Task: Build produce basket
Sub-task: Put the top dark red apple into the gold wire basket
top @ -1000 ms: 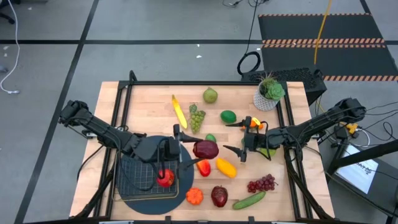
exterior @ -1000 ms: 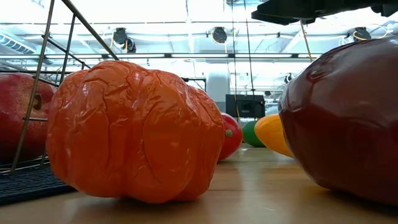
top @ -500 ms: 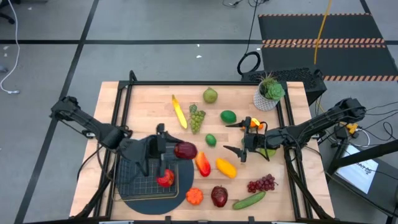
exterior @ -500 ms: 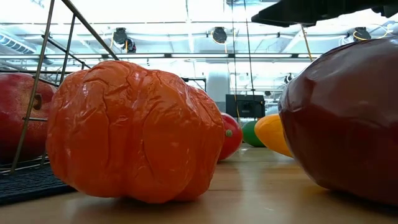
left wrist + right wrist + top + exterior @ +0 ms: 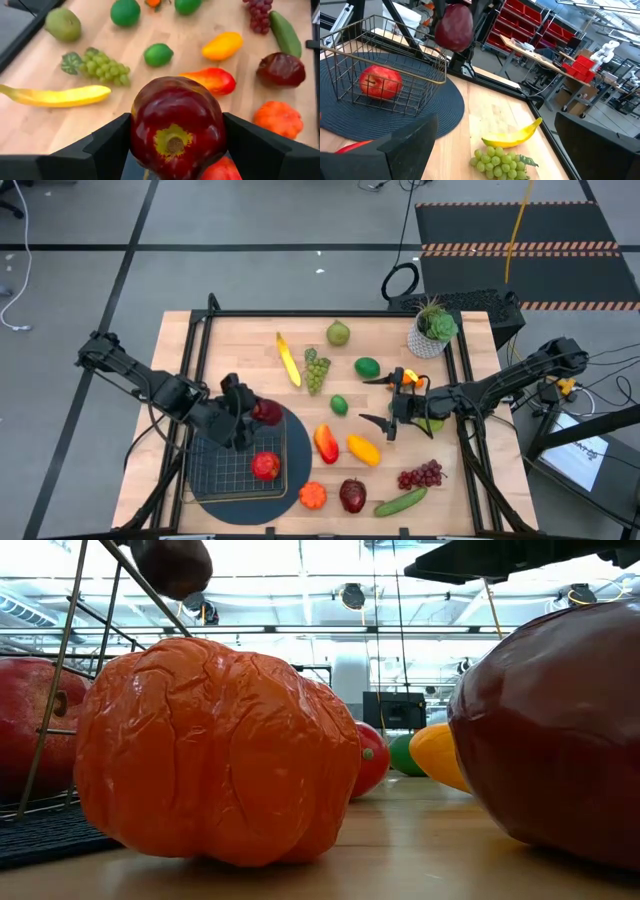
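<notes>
Carrying a dark red apple (image 5: 266,412) in my left tool (image 5: 243,418), clamped tight, over the basket (image 5: 205,470) corner — next I lower and release. Right tool (image 5: 383,402) waits wide open mid-bench.

I'm in a robotics lab / workshop bay. Grey floor (image 5: 90,240) w/ black tape lines, hazard-striped mat (image 5: 520,225), loose cables. Right wrist cam shows red parts bins (image 5: 520,22) on racks, benches, more robot hw (image 5: 607,50) in bg. Low cam: ceiling spotlights (image 5: 350,595), open industrial hall.
</notes>
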Available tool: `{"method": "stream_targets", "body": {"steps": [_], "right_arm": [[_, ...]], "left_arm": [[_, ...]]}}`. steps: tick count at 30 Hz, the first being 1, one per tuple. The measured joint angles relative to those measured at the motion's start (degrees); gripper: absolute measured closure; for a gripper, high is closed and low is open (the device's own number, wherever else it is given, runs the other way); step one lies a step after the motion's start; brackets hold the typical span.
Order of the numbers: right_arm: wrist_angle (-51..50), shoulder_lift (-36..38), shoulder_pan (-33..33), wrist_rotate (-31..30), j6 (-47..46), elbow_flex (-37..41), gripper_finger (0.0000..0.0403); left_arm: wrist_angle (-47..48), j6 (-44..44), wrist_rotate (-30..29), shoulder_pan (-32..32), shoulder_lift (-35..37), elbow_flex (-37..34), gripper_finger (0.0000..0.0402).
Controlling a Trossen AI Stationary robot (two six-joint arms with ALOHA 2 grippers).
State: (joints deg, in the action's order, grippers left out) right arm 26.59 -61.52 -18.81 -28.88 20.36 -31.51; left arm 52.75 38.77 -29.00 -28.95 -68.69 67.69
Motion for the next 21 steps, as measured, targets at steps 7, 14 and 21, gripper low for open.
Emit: {"method": "stream_targets", "body": {"steps": [7, 14, 21], "right_arm": [[0.18, 0.0, 0.9, 0.0, -1.82, 0.0, 0.0007], [0.41, 0.0, 0.94, 0.07, -2.34, 0.0, 0.0007], [0.63, 0.0, 0.94, 0.12, -3.06, 0.0, 0.0007]], "left_arm": [[-0.29, 1.25, 1.38, -2.78, -3.32, 0.01, 0.0108], [-0.09, 3.07, 2.18, -6.05, -8.21, -0.03, 0.0108], [0.05, 5.58, 2.14, -8.85, -12.95, -0.03, 0.0108]]}}
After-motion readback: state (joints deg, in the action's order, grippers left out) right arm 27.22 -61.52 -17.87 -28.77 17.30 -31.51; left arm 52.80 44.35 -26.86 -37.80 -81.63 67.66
